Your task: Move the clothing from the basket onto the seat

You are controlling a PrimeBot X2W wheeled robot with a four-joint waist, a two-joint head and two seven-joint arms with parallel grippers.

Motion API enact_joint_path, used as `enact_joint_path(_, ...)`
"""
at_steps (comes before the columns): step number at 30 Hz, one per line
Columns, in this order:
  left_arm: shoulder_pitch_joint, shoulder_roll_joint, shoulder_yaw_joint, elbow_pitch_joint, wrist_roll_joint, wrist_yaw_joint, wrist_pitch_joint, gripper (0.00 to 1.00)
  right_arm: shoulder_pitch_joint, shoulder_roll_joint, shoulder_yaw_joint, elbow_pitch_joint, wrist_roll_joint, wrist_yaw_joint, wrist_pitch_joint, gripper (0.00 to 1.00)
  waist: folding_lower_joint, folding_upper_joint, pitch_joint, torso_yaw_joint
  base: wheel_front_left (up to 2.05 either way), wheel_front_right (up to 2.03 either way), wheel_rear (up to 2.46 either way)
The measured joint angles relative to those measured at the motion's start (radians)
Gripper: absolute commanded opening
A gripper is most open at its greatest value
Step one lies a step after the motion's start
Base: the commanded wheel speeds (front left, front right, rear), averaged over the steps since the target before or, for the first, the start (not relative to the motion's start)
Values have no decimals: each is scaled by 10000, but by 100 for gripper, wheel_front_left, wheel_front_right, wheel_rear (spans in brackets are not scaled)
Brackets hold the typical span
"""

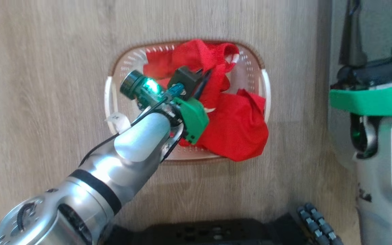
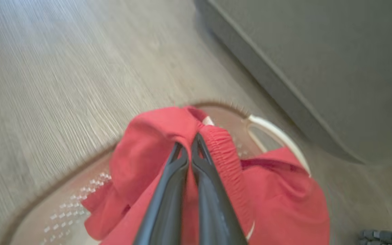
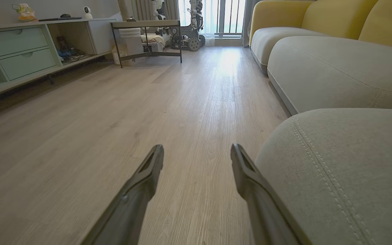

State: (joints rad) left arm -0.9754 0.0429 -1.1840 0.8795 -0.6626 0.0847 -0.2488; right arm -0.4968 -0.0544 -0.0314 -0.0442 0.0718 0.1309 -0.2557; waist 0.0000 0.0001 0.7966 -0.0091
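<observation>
The cream basket (image 1: pixel 116 73) stands on the wood floor, and the red clothing (image 1: pixel 240 126) is heaped in it, spilling over its near right rim. My left arm (image 1: pixel 141 139) reaches down into the heap. In the left wrist view my left gripper (image 2: pixel 191 144) is shut on a fold of the red clothing (image 2: pixel 148 143) beside an elastic waistband, above the basket (image 2: pixel 277 134). The grey seat (image 2: pixel 318 68) lies just beyond the basket. My right gripper (image 3: pixel 197 151) hangs open and empty over the floor, close beside the seat (image 3: pixel 335 170).
My right forearm (image 1: pixel 383 163) stands at the right edge next to the seat's side. My dark base (image 1: pixel 199 233) is at the bottom. Farther off are a low cabinet (image 3: pixel 19 54), a metal-framed table (image 3: pixel 146 25) and a yellow-backed sofa (image 3: pixel 318 17).
</observation>
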Motion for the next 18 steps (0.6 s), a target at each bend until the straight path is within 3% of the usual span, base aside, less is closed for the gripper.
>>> enact_joint_path(10, 1441, 125, 2011, -1929, 1367, 105, -4, 0, 1389, 2, 182, 1356, 25, 0, 0, 100, 0, 0, -2406, 147, 0, 0, 0)
enact_joint_path(18, 2265, 215, 2936, -2627, 1860, -284, -4, 0, 2948, 10, 322, 2196, 209, 0, 2, 100, -1, 0, -4684, 325, 0, 0, 0)
